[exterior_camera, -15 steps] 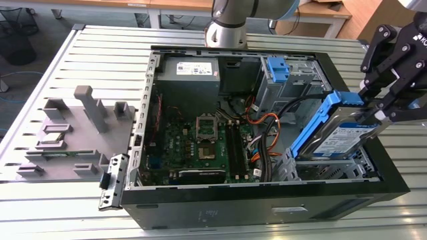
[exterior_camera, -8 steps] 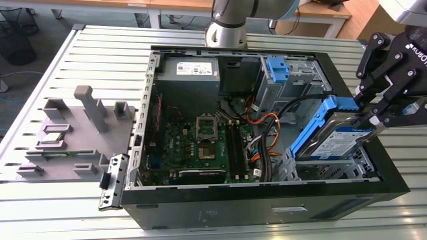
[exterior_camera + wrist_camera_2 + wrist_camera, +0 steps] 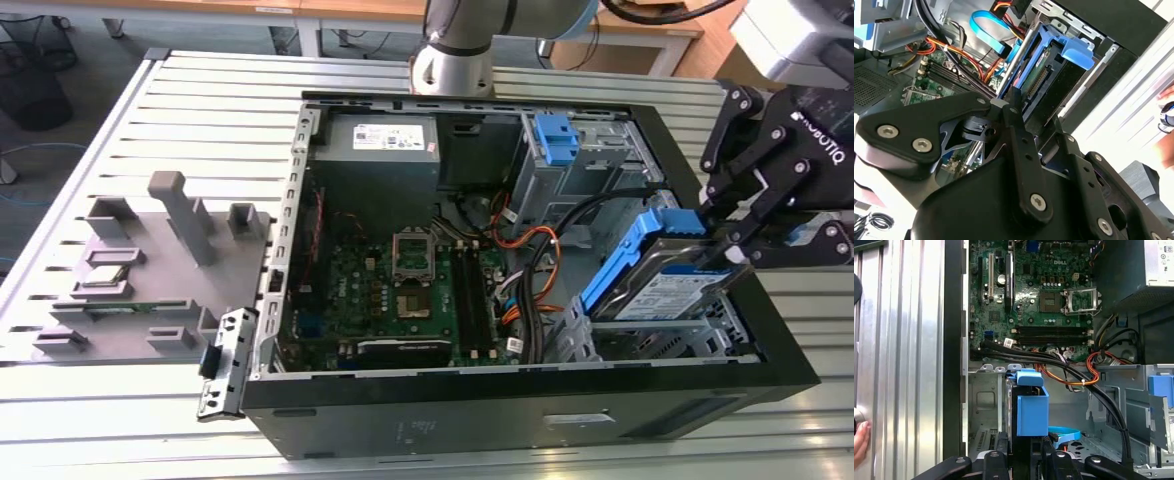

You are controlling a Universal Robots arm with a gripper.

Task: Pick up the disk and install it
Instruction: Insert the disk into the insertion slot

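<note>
- Disk [image 3: 663, 275]: held tilted, lower edge inside the bay [image 3: 667, 335] at the exterior view's right of the case [image 3: 534, 395], and not yet seated flat. The tilt probably helps it clear the bay rim.
- End effector [image 3: 727, 240]: fingers closed on the disk's raised end, carrying its weight. They flank the disk in the first wrist view.
- Cables [image 3: 587, 212]: routed just beside the bay, between it and the motherboard [image 3: 400, 280]. They run close to the disk; contact cannot be judged.
- Desk [image 3: 200, 110]: slatted metal. It carries the open case and, on the exterior view's left, a grey fixture [image 3: 147, 270].
- Room: wooden furniture and bare floor behind the desk.
</note>
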